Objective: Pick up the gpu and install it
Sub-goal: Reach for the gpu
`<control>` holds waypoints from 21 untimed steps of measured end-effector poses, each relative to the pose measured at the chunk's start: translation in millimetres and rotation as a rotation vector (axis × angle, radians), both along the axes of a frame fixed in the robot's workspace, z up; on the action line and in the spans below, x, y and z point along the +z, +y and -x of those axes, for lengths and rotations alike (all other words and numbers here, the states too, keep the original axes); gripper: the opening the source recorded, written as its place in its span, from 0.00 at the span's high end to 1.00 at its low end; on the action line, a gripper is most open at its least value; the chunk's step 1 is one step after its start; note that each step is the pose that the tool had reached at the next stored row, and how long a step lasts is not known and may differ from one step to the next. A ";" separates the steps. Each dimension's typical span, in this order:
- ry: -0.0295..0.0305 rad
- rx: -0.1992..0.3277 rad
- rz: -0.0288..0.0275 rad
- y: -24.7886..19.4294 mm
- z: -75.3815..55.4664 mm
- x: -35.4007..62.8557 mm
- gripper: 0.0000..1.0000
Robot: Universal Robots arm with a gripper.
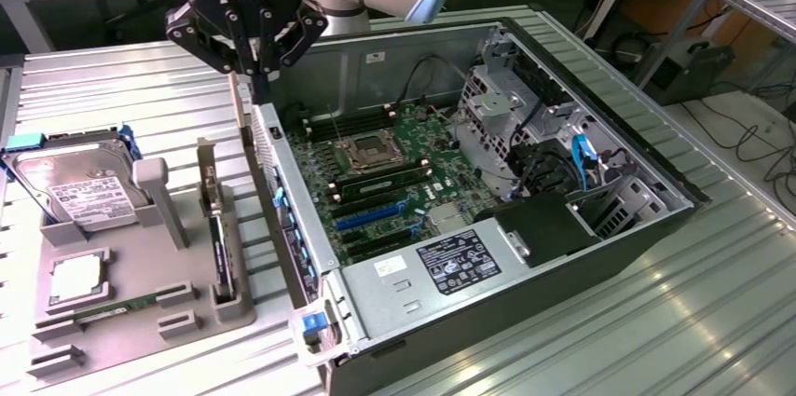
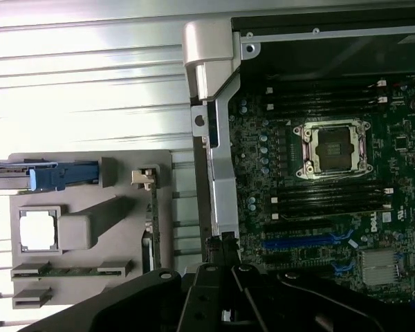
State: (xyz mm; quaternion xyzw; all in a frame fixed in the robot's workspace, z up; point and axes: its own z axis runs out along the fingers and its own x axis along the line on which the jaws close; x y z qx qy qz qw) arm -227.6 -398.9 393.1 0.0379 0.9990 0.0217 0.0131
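The gpu (image 1: 223, 252) is a thin dark card standing on edge in a slot of the grey holder tray (image 1: 156, 261), its silvery bracket end toward the far side. The wrist view shows it edge-on (image 2: 153, 221). My gripper (image 1: 261, 72) hangs above the far end of the open computer case's rear wall (image 1: 276, 200), beyond and above the card, clear of it. Its fingers are shut with nothing between them. In the wrist view the dark fingers (image 2: 221, 266) sit over that silver rear wall (image 2: 221, 173), between the tray and the motherboard (image 2: 318, 207).
The open case (image 1: 523, 228) lies on the ribbed metal table (image 1: 696, 321), with blue expansion slots (image 1: 373, 217), a CPU socket (image 1: 371, 151) and drive cages (image 1: 510, 107) inside. On the tray also sit a hard drive (image 1: 75, 186), a processor (image 1: 75, 279) and a green memory stick (image 1: 118, 307).
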 end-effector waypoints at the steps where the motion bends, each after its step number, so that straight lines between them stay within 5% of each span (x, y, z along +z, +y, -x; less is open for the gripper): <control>1: 0.0000 0.000 0.0000 0.0 0.3 0.0 0.89; 21: 0.0000 0.000 0.0000 0.0 7.5 -0.1 0.89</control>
